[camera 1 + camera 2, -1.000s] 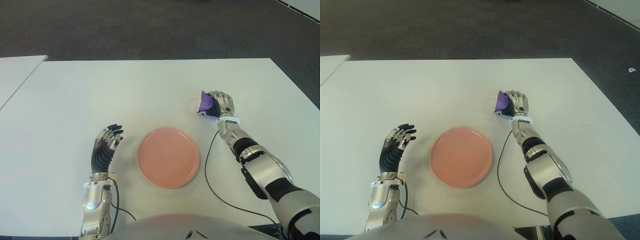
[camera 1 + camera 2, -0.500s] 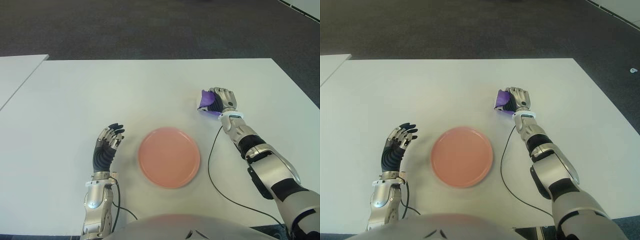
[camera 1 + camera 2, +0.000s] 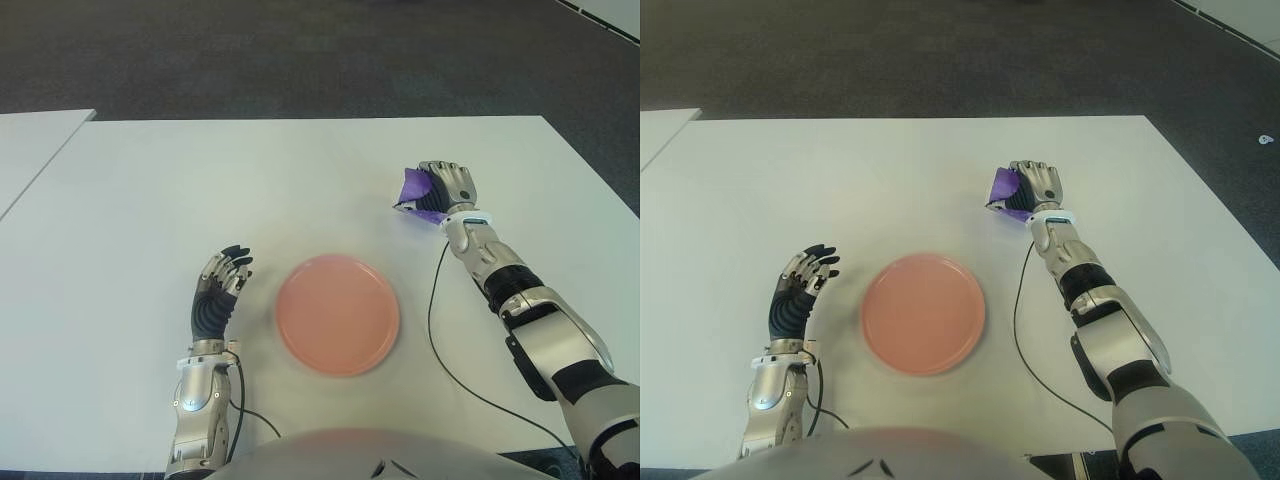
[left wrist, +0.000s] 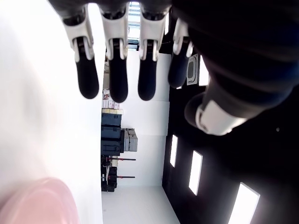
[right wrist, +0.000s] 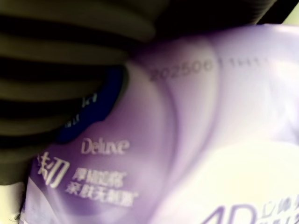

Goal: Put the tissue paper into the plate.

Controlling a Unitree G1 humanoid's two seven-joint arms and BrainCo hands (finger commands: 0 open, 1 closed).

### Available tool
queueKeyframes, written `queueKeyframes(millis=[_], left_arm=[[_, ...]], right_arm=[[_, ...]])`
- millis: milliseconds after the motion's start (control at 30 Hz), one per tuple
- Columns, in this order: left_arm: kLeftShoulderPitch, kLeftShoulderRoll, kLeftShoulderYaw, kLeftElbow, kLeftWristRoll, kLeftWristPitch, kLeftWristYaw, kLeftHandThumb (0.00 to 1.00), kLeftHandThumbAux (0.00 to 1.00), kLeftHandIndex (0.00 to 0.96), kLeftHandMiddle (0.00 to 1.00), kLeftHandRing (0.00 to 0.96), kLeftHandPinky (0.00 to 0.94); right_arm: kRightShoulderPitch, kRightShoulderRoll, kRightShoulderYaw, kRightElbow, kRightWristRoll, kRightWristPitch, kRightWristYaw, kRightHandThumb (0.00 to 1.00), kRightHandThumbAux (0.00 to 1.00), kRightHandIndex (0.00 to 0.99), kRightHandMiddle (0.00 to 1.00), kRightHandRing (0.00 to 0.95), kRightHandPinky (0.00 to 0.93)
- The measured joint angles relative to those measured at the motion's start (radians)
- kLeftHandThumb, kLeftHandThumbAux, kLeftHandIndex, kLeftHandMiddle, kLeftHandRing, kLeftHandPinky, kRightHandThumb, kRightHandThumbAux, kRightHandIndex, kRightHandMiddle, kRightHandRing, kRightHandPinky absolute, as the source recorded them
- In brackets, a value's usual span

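Observation:
A purple tissue pack [image 3: 412,190] is held in my right hand [image 3: 440,190], whose fingers curl around it, to the right of and beyond the plate. The right wrist view is filled by the purple pack [image 5: 187,140] with dark fingers [image 5: 56,70] pressed against it. The round pink plate [image 3: 338,313] lies on the white table [image 3: 250,180] near the front middle, with nothing in it. My left hand [image 3: 218,290] shows just left of the plate, fingers relaxed and holding nothing.
A black cable [image 3: 430,330] runs along the table between the plate and my right arm. A second white table's corner [image 3: 30,140] shows at the far left. Dark carpet [image 3: 300,50] lies beyond the table's far edge.
My right hand has moved with the tissue pack a little upward. The left hand has barely shifted.

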Motion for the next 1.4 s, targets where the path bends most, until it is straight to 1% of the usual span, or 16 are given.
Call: queueKeyframes(millis=[200,367,700,867,1067,1267,1400], left_arm=[[-0.005,-0.003,0.001,0.014,0.013,-0.003,0.008,0.260,0.634,0.253,0.286,0.308,0.350],[-0.010,-0.009,0.000,0.019,0.020,-0.005,0.011,0.260,0.632,0.255,0.291,0.315,0.360],[-0.022,-0.012,0.000,0.022,0.019,-0.010,0.011,0.260,0.632,0.264,0.303,0.324,0.369],[-0.023,-0.012,0.000,0.023,0.018,-0.010,0.011,0.264,0.625,0.268,0.302,0.323,0.362],[-0.024,-0.011,0.000,0.025,0.019,-0.008,0.011,0.256,0.614,0.258,0.294,0.315,0.356],[-0.025,-0.009,0.001,0.031,0.022,-0.008,0.011,0.256,0.616,0.252,0.290,0.312,0.352],[-0.027,-0.008,0.001,0.038,0.026,-0.009,0.011,0.250,0.616,0.250,0.290,0.311,0.356]], right_arm=[[0.000,-0.027,-0.001,-0.065,-0.008,-0.001,0.022,0.954,0.655,0.408,0.498,0.495,0.707],[0.009,-0.044,-0.008,-0.125,-0.014,0.003,0.051,0.954,0.656,0.407,0.498,0.496,0.713],[0.051,-0.057,-0.033,-0.264,-0.026,0.043,0.107,0.954,0.656,0.405,0.498,0.497,0.721],[0.102,-0.062,-0.050,-0.389,-0.034,0.080,0.158,0.953,0.656,0.402,0.498,0.500,0.746],[0.186,-0.057,-0.074,-0.580,-0.040,0.147,0.232,0.953,0.656,0.400,0.499,0.502,0.737],[0.262,-0.029,-0.073,-0.740,-0.071,0.206,0.295,0.953,0.656,0.399,0.501,0.502,0.733],[0.305,-0.012,-0.071,-0.855,-0.101,0.240,0.348,0.953,0.656,0.399,0.503,0.500,0.710]])
